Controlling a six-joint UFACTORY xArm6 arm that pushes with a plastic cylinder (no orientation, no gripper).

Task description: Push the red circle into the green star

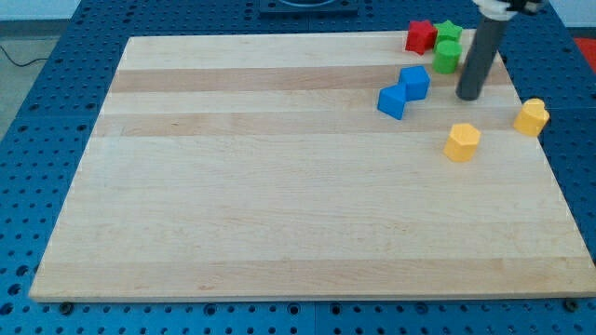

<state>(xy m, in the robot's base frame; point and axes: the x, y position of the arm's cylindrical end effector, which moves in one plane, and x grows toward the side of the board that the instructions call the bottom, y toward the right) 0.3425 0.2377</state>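
My tip (pixel 468 95), a bare rod holding nothing, rests just right of the green round block (pixel 446 58), while the red block (pixel 421 36) already sits beside the green star (pixel 450 31) near the board's top edge, so a careless shove could scatter them off it.

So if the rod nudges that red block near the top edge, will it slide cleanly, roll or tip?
The red block looks squat and flat-bottomed, so it would probably slide rather than tip or roll. The wooden board looks smooth, so little drag is likely. It sits close against the green star, so it may jam or turn. My tip is below both, right of the green round block.
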